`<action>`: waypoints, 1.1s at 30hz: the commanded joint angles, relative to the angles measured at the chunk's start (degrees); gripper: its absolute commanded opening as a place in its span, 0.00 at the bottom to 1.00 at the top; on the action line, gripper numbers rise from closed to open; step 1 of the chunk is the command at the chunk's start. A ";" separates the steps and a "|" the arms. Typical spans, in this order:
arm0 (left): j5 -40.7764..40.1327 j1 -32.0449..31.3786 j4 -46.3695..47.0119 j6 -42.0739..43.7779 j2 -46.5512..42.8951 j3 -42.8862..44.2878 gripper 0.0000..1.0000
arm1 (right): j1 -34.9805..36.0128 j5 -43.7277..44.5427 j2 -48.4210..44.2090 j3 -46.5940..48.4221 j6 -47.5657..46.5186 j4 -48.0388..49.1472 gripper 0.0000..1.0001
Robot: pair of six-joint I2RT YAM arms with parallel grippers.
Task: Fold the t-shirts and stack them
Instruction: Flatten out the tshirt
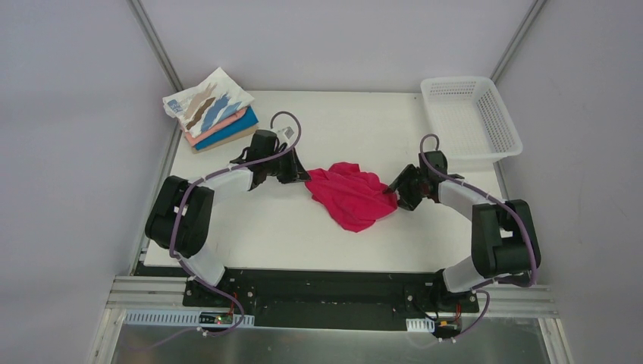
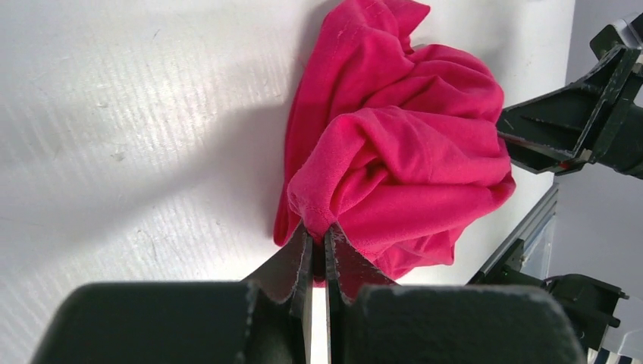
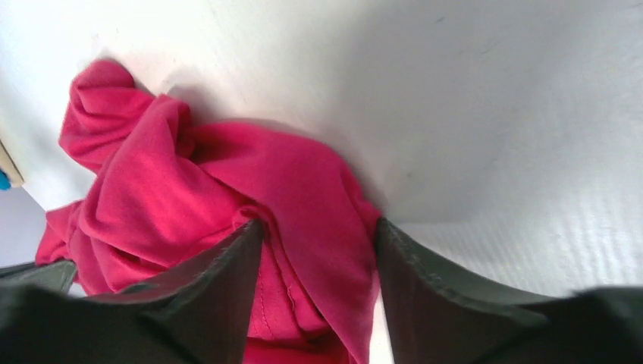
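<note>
The crimson-pink t-shirt [image 1: 350, 194] lies crumpled in the middle of the table. My left gripper [image 1: 304, 175] is at its left edge, shut on a fold of the cloth [image 2: 334, 216]. My right gripper [image 1: 392, 189] is at its right edge, open, with its jaws apart around a bunch of the shirt [image 3: 318, 227]. The white t-shirt with tan and blue streaks [image 1: 207, 103] tops a folded stack at the table's far left, over the salmon [image 1: 220, 127], blue [image 1: 231, 132] and tan ones.
A white plastic mesh basket [image 1: 470, 116] stands at the table's far right corner. The white table [image 1: 280, 227] ends close to the right of my right arm. Grey walls enclose the table on both sides.
</note>
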 commanded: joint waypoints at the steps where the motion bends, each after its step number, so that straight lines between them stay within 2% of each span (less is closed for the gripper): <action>1: -3.03 0.10 -2.68 2.92 -1.76 0.86 0.00 | 2.39 -1.13 2.14 0.35 0.46 0.28 0.51; 3: -3.52 0.10 -3.32 3.37 -2.53 1.25 0.00 | 2.78 -0.62 1.62 0.41 0.63 0.88 0.29; 5: -4.05 0.10 -3.84 3.81 -3.36 1.98 0.00 | 2.77 2.31 0.53 1.15 0.53 0.70 0.14; 9: -6.59 0.10 -5.52 5.30 -7.69 4.09 0.00 | 2.84 7.89 -3.74 5.28 -0.95 0.00 0.01; 12: -10.61 0.10 -6.80 6.44 -13.16 6.09 0.00 | 2.80 11.30 -8.39 9.25 -2.36 -0.59 0.00; 16: -20.37 0.05 -11.08 8.28 -20.29 10.95 0.00 | 2.78 16.28 -14.32 17.14 -5.97 -4.98 0.00; 20: -24.23 0.10 -13.44 11.03 -27.45 16.01 0.00 | 2.91 18.04 -20.35 23.13 -8.52 -6.89 0.00; 23: -24.42 0.07 -13.43 12.50 -32.19 17.91 0.00 | 2.94 17.08 -25.71 25.53 -9.46 -6.83 0.00; 33: -17.81 0.10 -13.58 14.48 -45.60 22.09 0.00 | 3.43 3.60 -35.57 39.29 -13.20 -14.24 0.00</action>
